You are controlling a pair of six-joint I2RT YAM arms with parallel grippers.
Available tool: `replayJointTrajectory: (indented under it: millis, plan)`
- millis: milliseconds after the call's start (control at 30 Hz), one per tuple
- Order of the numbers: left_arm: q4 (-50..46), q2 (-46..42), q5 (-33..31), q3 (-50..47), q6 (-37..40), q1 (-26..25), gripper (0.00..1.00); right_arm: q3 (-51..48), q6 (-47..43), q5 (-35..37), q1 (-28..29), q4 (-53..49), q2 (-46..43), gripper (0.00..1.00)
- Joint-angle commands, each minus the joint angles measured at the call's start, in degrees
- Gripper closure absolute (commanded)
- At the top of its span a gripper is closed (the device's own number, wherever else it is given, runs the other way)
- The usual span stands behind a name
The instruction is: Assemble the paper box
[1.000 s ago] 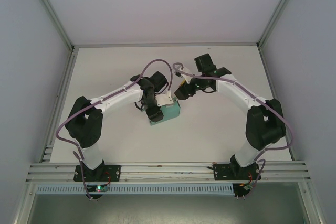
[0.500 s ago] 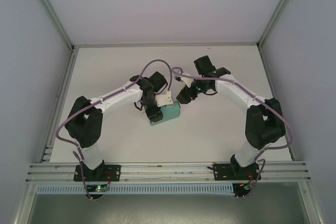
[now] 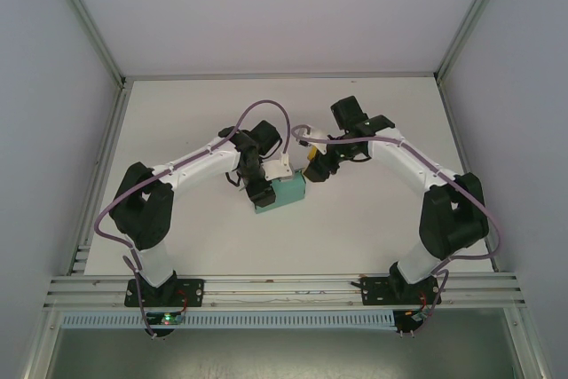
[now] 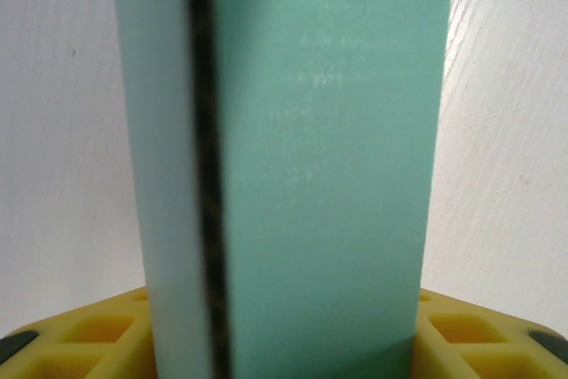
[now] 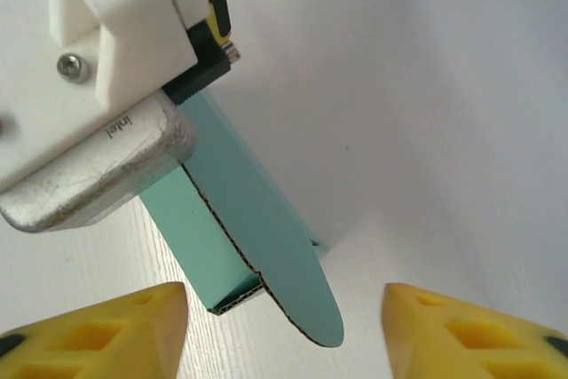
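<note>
Plenty of bare counter [image 3: 382, 219] lies free to the right of the paper box [image 3: 288, 191] and nearer the bases. The left gripper [image 3: 262, 191] blocks its left side; the right gripper [image 3: 317, 169], fingers spread, crowds its far-right corner.

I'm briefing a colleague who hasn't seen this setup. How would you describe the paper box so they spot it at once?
On the white table, look near the middle. The paper box is the small card piece clamped in the left gripper, facing the open right gripper, with one rounded flap sticking out. It alone is teal-green.
</note>
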Motion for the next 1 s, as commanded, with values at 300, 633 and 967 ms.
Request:
replayJointTrajectory:
  millis: [300,633,967]
  plan:
    - [0.0,-0.6,0.4,0.0,0.6,0.6,0.45,-0.7,6.6,-0.3,1.4,5.2,0.7,0.96]
    - [3.4,-0.8,-1.5,-0.8,-2.8,0.7,0.47,-7.8,43.7,6.1,5.4,12.0,-7.0,1.00]
    - [3.7,-0.2,-1.2,-0.9,-3.8,0.5,0.47,-14.3,56.6,10.7,7.3,19.7,-12.1,1.00]
